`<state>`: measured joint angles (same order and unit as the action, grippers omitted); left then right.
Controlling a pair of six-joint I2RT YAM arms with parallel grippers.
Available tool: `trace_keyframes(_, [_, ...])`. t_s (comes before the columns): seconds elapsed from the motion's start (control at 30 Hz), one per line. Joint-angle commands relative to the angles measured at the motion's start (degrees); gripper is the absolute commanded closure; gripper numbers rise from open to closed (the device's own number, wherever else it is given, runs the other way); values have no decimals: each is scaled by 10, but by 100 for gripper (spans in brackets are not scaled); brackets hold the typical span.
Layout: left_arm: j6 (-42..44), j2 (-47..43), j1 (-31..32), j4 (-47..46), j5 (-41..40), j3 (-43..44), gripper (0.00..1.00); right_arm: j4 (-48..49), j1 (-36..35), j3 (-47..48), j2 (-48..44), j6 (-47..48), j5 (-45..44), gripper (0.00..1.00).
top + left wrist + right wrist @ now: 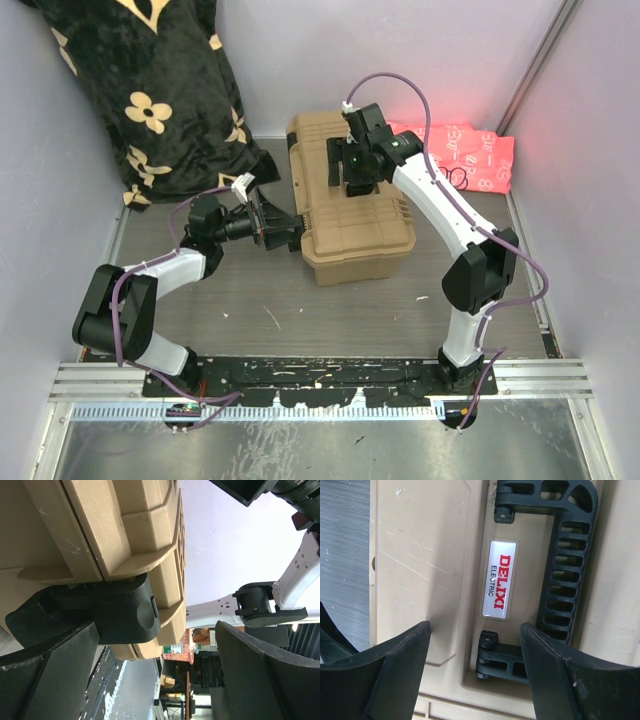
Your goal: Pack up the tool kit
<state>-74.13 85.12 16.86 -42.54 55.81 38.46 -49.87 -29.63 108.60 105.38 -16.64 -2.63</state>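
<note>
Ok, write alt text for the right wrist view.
A tan toolbox lid fills the frame, its black handle lying flat beside a silver DELIXI ELECTRIC label. The right gripper, jaws apart and holding nothing, frames the bottom edge; grey table shows at left.

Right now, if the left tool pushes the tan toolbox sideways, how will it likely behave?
The toolbox looks like rigid moulded plastic, so it probably won't flex. Its wide, low base on the smooth table suggests sliding rather than tipping. Weight cannot be judged.
</note>
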Motion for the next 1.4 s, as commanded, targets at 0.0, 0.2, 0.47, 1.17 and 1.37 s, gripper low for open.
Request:
trace_keyframes(0.0, [-1,-28,6,-25,36,30,0,-76,-4,50,19,-1,44,21])
trace_keyframes(0.2, [-1,-28,6,-24,38,33,1,-121,-6,113,90,19,52,20])
trace_keyframes(0.47, [2,-33,6,-13,38,38,1,-143,-9,118,136,19,62,22])
trace_keyframes(1.17, [78,-7,26,183,34,129,5,-139,-10,91,127,13,64,22])
trace_keyframes(1.37, [192,6,33,378,16,204,11,-138,-10,87,120,12,60,21])
